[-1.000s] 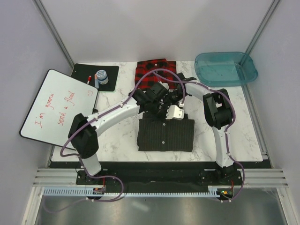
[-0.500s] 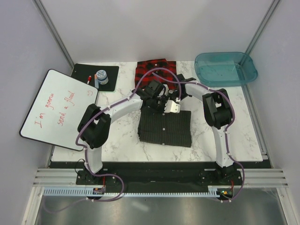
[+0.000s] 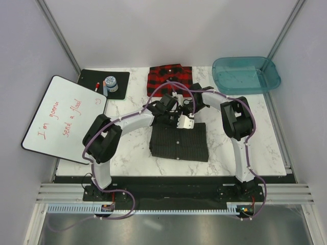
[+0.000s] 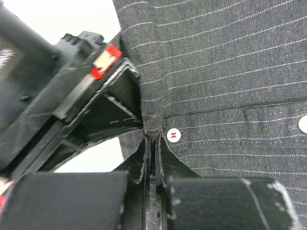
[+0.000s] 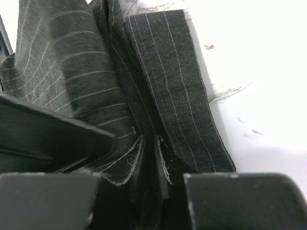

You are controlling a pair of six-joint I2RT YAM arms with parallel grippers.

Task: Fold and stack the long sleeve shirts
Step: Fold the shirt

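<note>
The dark pinstriped long sleeve shirt (image 3: 179, 142) lies folded in a rectangle on the marble table (image 3: 127, 153), seen from the top. The red-and-black plaid shirt (image 3: 169, 78) lies folded behind it at the far edge. Both grippers meet over the dark shirt's far edge. In the left wrist view, my left gripper (image 4: 154, 139) is shut on a fold of the pinstriped cloth (image 4: 230, 72) beside a white button (image 4: 172, 135). In the right wrist view, my right gripper (image 5: 149, 143) pinches bunched layers of the same shirt (image 5: 177, 72). In the top view the left gripper (image 3: 172, 116) and right gripper (image 3: 193, 109) almost touch.
A teal plastic tub (image 3: 246, 74) sits at the far right corner. A whiteboard with red writing (image 3: 64, 118) overhangs the left edge. Behind it, a black mat (image 3: 104, 84) carries a small cup (image 3: 110, 83) and a marker.
The left gripper has come down, and the dark shirt has shifted a little toward the plaid one. The right jaws have narrowed onto the cloth.
</note>
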